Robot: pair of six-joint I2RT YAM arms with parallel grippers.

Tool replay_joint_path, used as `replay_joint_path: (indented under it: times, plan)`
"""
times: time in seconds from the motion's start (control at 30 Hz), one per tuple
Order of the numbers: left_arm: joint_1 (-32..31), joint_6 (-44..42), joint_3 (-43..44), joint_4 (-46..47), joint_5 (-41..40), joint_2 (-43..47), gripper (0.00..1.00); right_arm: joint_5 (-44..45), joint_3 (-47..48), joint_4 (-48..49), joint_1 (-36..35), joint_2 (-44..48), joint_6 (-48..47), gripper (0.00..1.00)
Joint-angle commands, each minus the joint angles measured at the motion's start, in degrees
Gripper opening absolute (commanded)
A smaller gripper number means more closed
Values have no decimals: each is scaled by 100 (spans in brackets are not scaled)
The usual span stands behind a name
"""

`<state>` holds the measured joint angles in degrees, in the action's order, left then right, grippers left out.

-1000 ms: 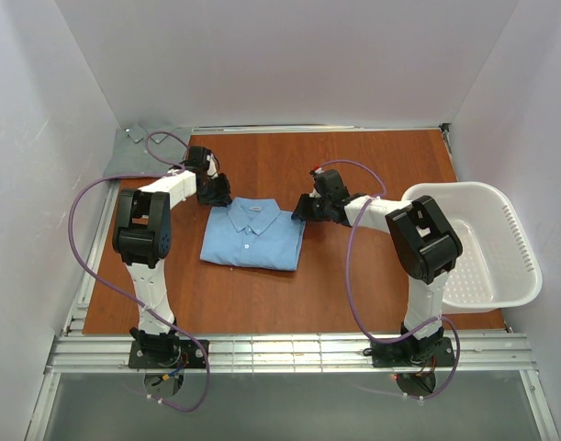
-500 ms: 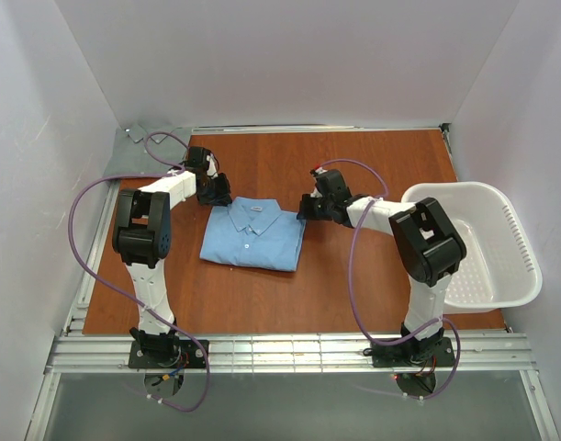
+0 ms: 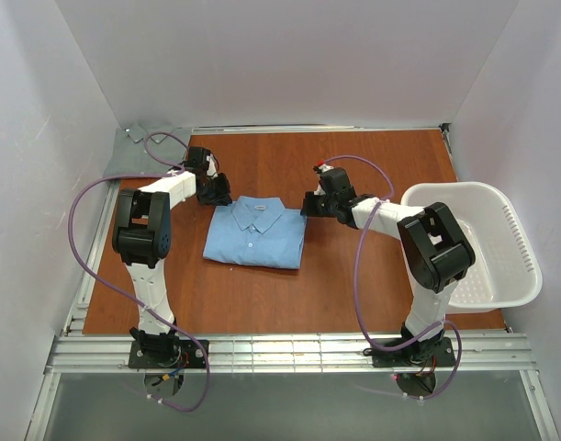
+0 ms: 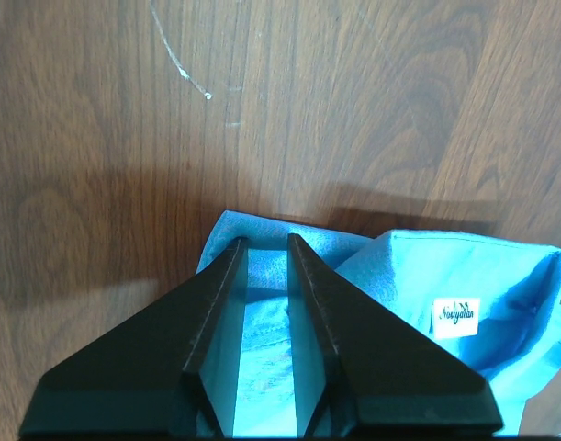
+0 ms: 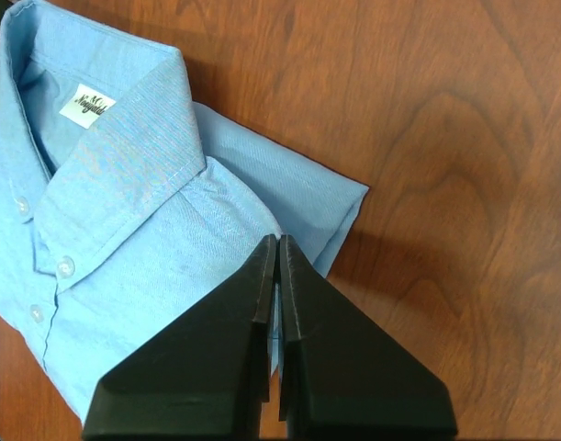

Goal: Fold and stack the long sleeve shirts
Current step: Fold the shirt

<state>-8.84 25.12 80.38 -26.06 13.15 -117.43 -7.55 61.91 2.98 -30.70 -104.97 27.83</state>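
Brown wood table (image 3: pixel 353 294) carries the light blue shirt (image 3: pixel 254 237), folded into a rectangle at the centre of the top view, with its collar toward the top of the frame. The grey-green shirt (image 3: pixel 133 156) lies in the upper left corner, well apart. The cloth is thin, soft and light, so I judge it will sag and unfold if lifted at one point; better to take both shoulder corners together. The left gripper (image 4: pixel 264 241) is nearly closed, and blue layers fill its narrow gap at the left shoulder corner. The right gripper (image 5: pixel 277 241) is closed completely at the right shoulder fold; whether it pinches cloth I cannot tell.
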Motion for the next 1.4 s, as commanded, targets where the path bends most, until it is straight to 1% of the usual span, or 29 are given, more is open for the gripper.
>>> replay_joint_path:
  times: [0.0,0.03,0.17,0.2,0.23,0.27,0.3,0.33,0.37,0.4,0.43,0.5,0.53,0.57,0.6,0.67,0.7,0.73,0.77,0.8,0.83,0.9,0.93,1.0,1.13,1.2,1.3,1.33,1.37]
  plan:
    - [32,-78,-163,-145,-216,-8,18,236,-109,80,81,-23,-120,1]
    - [32,-78,-163,-145,-216,9,18,254,-100,80,82,-41,-129,1]
    - [32,-34,-110,-127,-129,246,21,219,14,53,99,-7,-296,11]
    - [32,1,-110,-83,-119,499,23,219,23,45,90,72,-340,20]
    - [32,1,-119,-57,-119,501,25,219,32,44,99,134,-366,25]
    - [32,19,-84,-39,-172,771,33,236,40,18,90,282,-393,30]
    - [32,36,-58,-39,-207,904,37,228,49,-25,90,362,-419,39]
    - [32,36,-40,-48,-242,1028,41,210,58,-69,99,450,-428,44]
    - [32,36,-14,-57,-277,1298,45,175,58,-113,90,634,-428,47]
    - [32,36,30,-74,-330,1423,52,114,23,-114,90,749,-419,51]
    - [32,36,30,-83,-348,1572,54,44,-12,-114,82,854,-384,52]
    - [23,62,-100,-127,-331,1984,56,-281,-126,-1,56,1126,-148,52]
    - [23,80,-188,-127,-287,2117,56,-604,-196,105,29,1189,-60,52]
    - [14,106,-285,-110,-243,2240,56,-764,-266,271,-50,1285,202,52]
    - [-21,150,-434,-83,-199,2468,56,-896,-345,560,-85,1303,344,51]
    - [-47,186,-925,74,-32,2619,53,-1256,-530,887,-208,1251,581,50]
    - [-56,247,-1093,145,21,2646,52,-1345,-627,1254,-243,1198,818,48]
    - [-56,282,-1390,215,152,2620,48,-1563,-793,1449,-270,1163,959,47]
    - [-56,309,-1498,329,214,2585,46,-1652,-899,1616,-314,1041,1091,47]
    - [-56,361,-1586,400,249,2463,45,-1723,-1004,1992,-331,996,1327,46]
    - [-56,396,-1761,479,285,2400,41,-1793,-1266,2143,-349,970,1417,45]
    - [-56,458,-1868,681,320,2155,39,-1811,-1540,2460,-358,899,1610,43]
    - [-56,476,-1946,734,320,2084,35,-1776,-1855,2496,-367,899,1637,43]
    - [-56,511,-2043,927,329,1883,32,-1593,-2138,2505,-367,917,1594,41]
    - [-56,599,-2219,1138,250,1619,30,-1337,-2876,2497,-235,1013,1567,38]
    - [-56,590,-2167,1112,320,1574,30,-1258,-2982,2462,-209,1118,1497,38]
    - [-56,616,-2088,1060,364,1863,31,-1231,-2887,2181,-182,1434,1313,39]
    - [-56,616,-2070,973,338,1968,32,-1222,-2834,2058,-182,1635,1260,38]
    - [-56,599,-2009,893,320,2222,36,-1257,-2712,1901,-173,1733,1190,39]
